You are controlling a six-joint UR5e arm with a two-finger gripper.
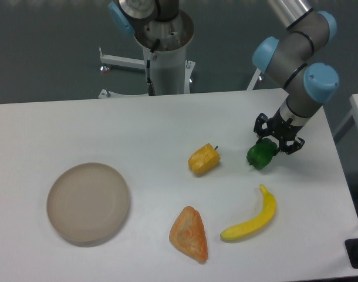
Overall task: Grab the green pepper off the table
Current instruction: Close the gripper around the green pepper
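Gripper: black two-finger gripper [274, 136] at the right side of the table, fingers drawn in and pinching the top of the green pepper from both sides.
Green pepper: glossy dark-green green pepper [260, 155] held between the fingers, right of the yellow pepper and above the banana; whether its underside touches the surface I cannot tell.
Pastry: orange, crusty triangular piece [190, 234] nearest the front edge, lying flat, left of the banana.
Banana: yellow banana [253, 217] curved along the front right, stem end pointing up toward the green pepper, well apart from it.
Plate: round beige plate [88, 203] at the front left, far from everything else.
Yellow pepper: yellow-orange pepper [204, 159] in the middle, just left of the green one, not touching it.
Table: white table [108, 129] with a rounded corner at the right.
Arm: grey arm [296, 59] with light-blue joint caps reaching down over the right rear of the table to the gripper.
Base: grey column [162, 47] behind the far edge.
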